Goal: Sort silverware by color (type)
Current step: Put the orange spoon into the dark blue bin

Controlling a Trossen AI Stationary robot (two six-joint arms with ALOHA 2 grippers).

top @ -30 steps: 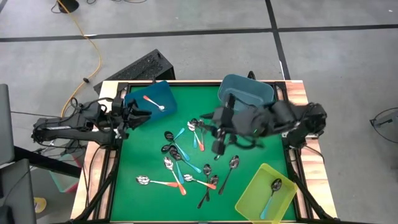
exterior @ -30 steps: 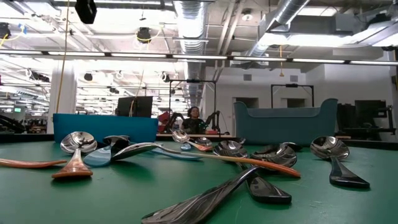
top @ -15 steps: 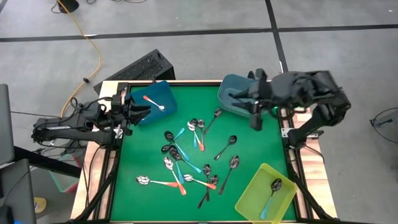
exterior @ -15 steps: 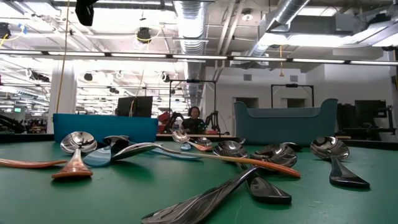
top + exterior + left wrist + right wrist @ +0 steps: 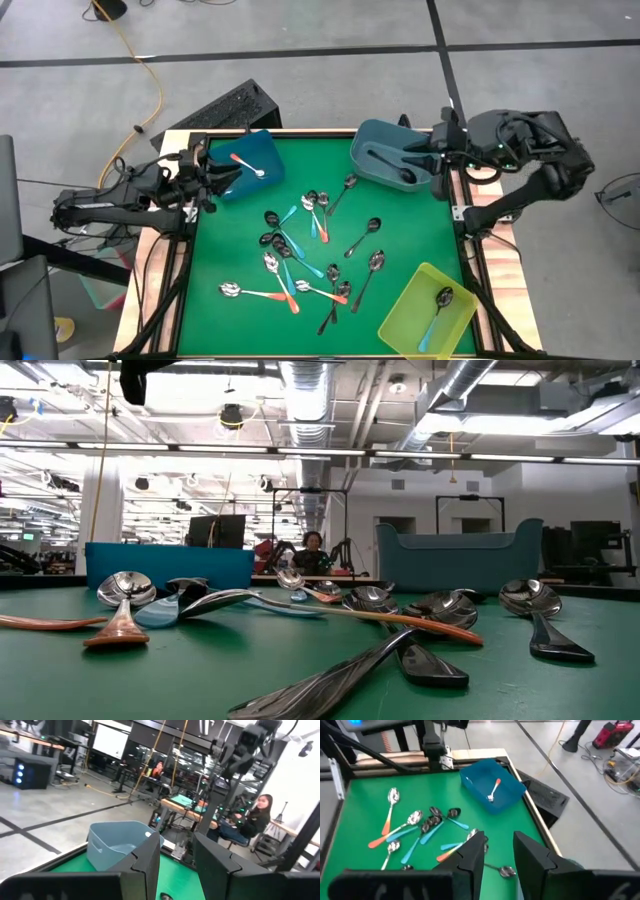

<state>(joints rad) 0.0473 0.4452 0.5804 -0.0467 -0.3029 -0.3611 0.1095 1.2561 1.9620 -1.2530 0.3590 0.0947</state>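
Several spoons (image 5: 300,255) with orange-red, light blue or dark handles lie scattered on the green mat; the low view shows them (image 5: 400,630) lying flat. One orange-handled spoon (image 5: 246,164) lies in the blue bin (image 5: 262,150). A dark spoon (image 5: 392,170) lies in the teal bin (image 5: 380,140), and a blue-handled one (image 5: 438,305) in the yellow-green bin (image 5: 405,315). My left gripper (image 5: 222,180) (image 5: 176,842) hovers open at the blue bin's left side. My right gripper (image 5: 428,165) (image 5: 498,842) is open and empty above the teal bin's right end.
The three bins stand at the mat's far left, far right and near right corners. A raised wooden frame (image 5: 480,270) edges the table. A black box (image 5: 225,108) lies beyond the far edge. A person (image 5: 252,817) sits in the room behind.
My right arm has swung from above the middle of the mat over the teal bin to its right end. Spoons it had covered show again on the mat. A dark spoon now shows in the teal bin.
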